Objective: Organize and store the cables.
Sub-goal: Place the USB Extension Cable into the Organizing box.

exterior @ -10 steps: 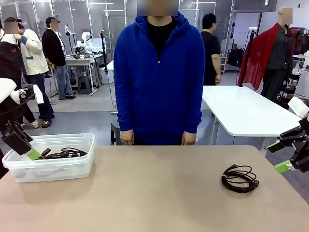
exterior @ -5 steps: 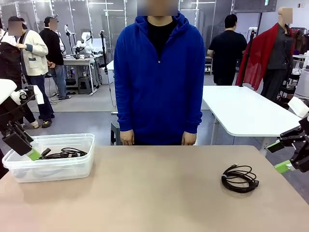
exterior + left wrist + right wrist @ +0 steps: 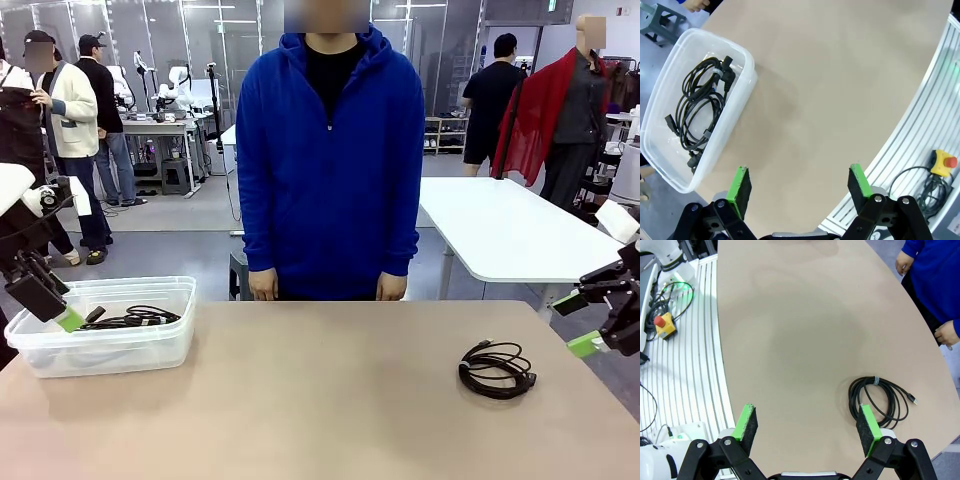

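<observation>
Front view: the bin (image 3: 120, 350), a clear plastic tub, sits at about 9 o'clock on the worktop (image 3: 320, 410), within the left arm's reach. That suits it as the store for this job. Black cables (image 3: 135, 318) already lie inside it. The left claw (image 3: 60, 308) hangs at the bin's 9 o'clock rim, holding nothing. One coil (image 3: 496, 370) is not yet stored and lies flat at about 4 o'clock on the worktop, well apart from the bin. The right claw (image 3: 575, 323) waits just off the edge at 3 o'clock, near the coil, jaws spread and empty, so this arm looks best placed to fetch it. The person (image 3: 330, 170) stands at 12 o'clock with both hands down.

Left wrist view: the left claw's jaws stand wide apart with only bare worktop between them. The bin shows at 10 o'clock. Its cables are thin black cords wound in loose overlapping loops, with chunky plug ends poking out.

Right wrist view: the right claw is fully open and grips nothing. The coil lies at about 4 o'clock, just beyond one green pad (image 3: 867, 429). It is a thin black cord in a round, several-turn loop, bound by a small pale tie at its top, with one slim plug end trailing outward.
</observation>
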Tool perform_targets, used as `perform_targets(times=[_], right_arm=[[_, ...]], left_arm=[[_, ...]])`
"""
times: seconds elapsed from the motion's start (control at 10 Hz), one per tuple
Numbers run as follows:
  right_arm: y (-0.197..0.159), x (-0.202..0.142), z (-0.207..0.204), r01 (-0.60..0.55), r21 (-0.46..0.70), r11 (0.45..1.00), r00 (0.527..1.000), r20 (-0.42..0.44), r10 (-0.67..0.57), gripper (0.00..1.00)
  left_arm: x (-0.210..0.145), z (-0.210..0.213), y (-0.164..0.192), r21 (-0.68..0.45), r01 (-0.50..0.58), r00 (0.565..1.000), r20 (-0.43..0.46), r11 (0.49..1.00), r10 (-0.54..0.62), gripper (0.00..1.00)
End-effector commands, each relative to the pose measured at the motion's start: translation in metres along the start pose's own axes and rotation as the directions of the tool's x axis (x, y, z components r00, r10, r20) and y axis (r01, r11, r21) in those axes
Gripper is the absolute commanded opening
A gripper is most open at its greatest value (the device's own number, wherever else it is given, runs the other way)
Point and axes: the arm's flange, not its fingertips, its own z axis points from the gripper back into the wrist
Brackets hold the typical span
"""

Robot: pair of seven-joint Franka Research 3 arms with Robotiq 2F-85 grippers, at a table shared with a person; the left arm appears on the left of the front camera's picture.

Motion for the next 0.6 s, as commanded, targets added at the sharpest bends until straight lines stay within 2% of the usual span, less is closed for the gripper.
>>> perform_targets(times=[0.0,0.4,0.5], right_arm=[[-0.014,0.017,-0.016,0.056,-0.039,0.998,0.998,-0.038,-0.057,1.0],[-0.024,0.042,-0.043,0.073,-0.093,0.993,0.988,-0.126,-0.085,1.0],[-0.024,0.043,-0.046,0.064,-0.061,0.996,0.99,-0.123,-0.071,1.0]], left_arm=[[0.002,0.003,-0.001,0.007,0.005,1.0,-0.009,1.0,-0.005,0.98],[0.002,0.003,-0.001,0.007,0.005,1.0,-0.009,1.0,-0.005,0.98],[0.002,0.003,-0.001,0.007,0.005,1.0,-0.009,1.0,-0.005,0.98]])
